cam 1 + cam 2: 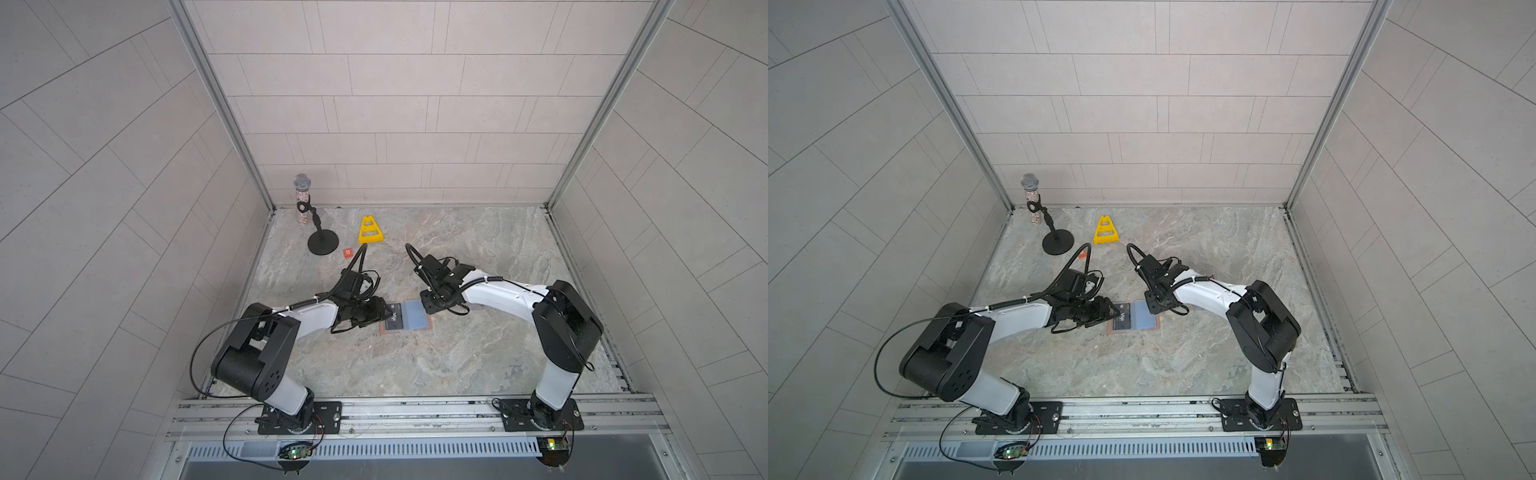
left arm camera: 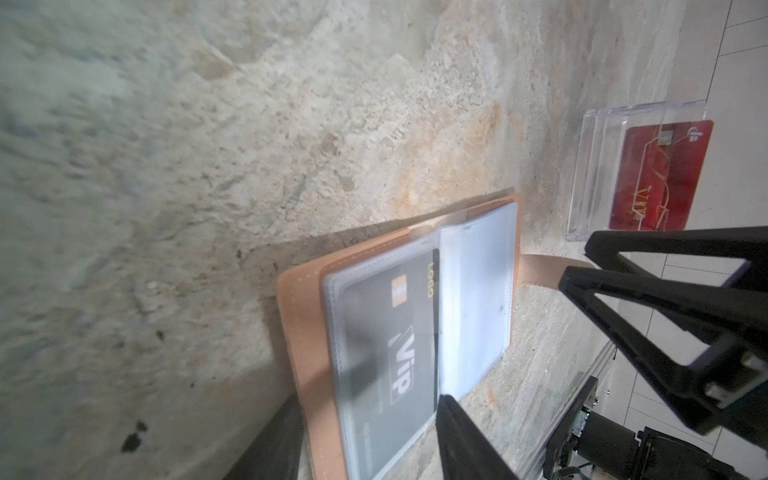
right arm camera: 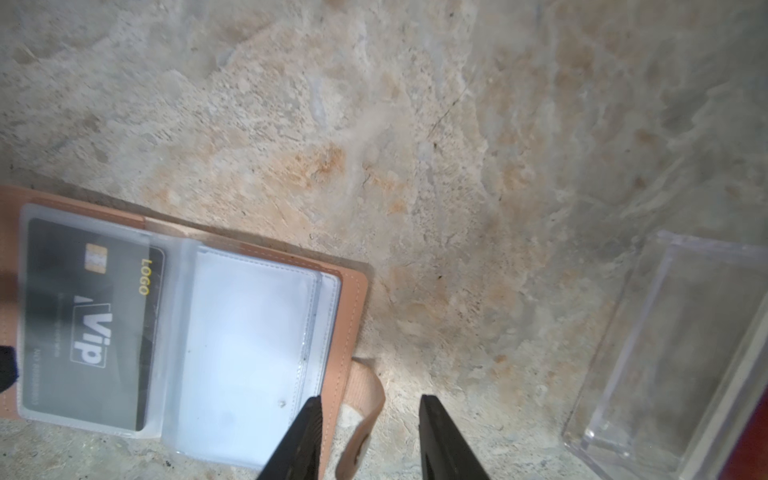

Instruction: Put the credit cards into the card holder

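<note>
The tan card holder (image 1: 417, 316) lies open on the stone table between both arms, also in the other top view (image 1: 1145, 319). A black VIP credit card (image 2: 395, 353) sits inside the clear sleeve on one half (image 3: 87, 324). A red credit card (image 2: 660, 174) leans inside a clear plastic box. My left gripper (image 2: 365, 444) is open, its fingers on either side of the half with the black card. My right gripper (image 3: 372, 436) is open at the holder's other edge. The snap tab (image 3: 365, 399) lies between its fingers.
The clear plastic box (image 3: 673, 353) stands on the table just beyond the right gripper. At the back left are a microphone on a round stand (image 1: 316, 232), a yellow triangular frame (image 1: 370, 230) and a small orange tag (image 1: 347, 252).
</note>
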